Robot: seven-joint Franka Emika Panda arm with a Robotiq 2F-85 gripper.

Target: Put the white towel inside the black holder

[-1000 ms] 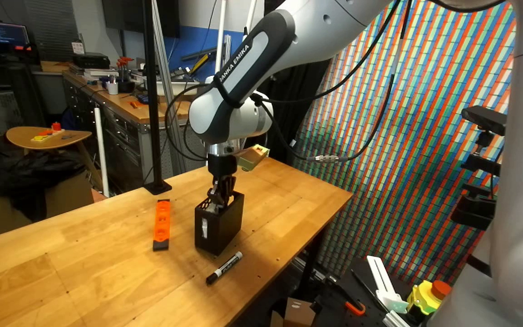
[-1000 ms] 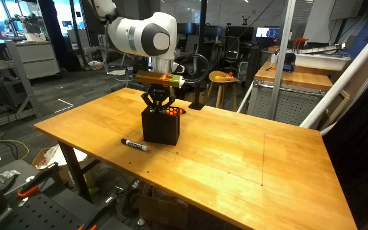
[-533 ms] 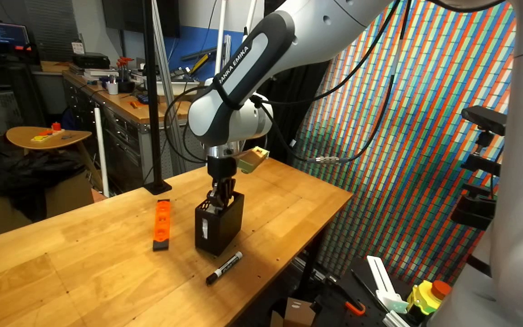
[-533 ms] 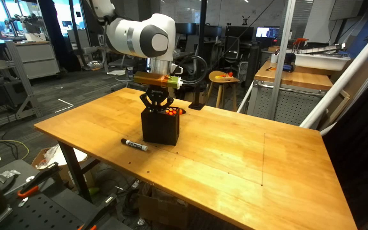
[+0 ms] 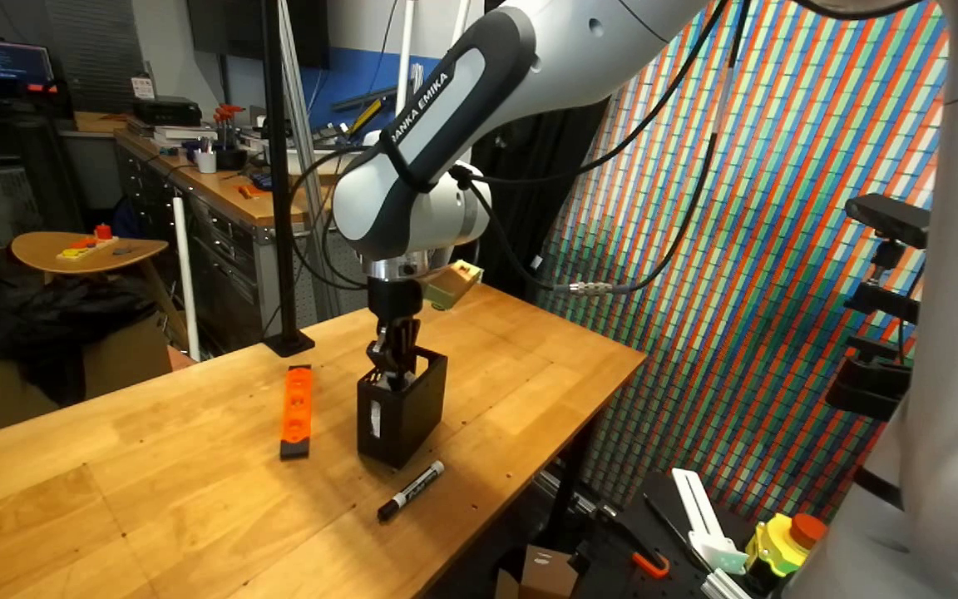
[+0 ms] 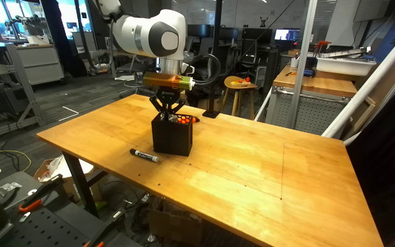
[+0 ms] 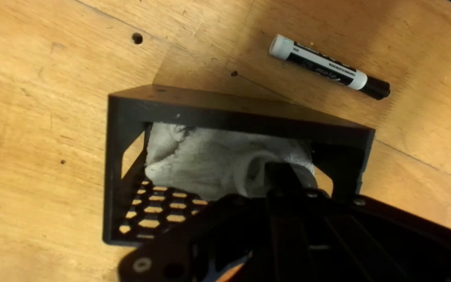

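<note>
Snugly closed, the gripper (image 7: 281, 172) points straight down at the mouth of the black holder (image 6: 171, 137).
The white towel (image 7: 200, 160) lies bunched inside the holder, beneath the joined jaws; whether they touch it, I cannot tell. Upright on the wooden table (image 5: 155, 491), the holder has a marker pen (image 7: 329, 66) lying just beside one wall and, near its mesh side, a dark-ended orange bar (image 5: 297, 408).

Towel (image 7: 202, 158) in holder (image 6: 171, 139); gripper (image 6: 166, 116) tips seemingly inside; marker (image 6: 144, 155) near holder
</note>
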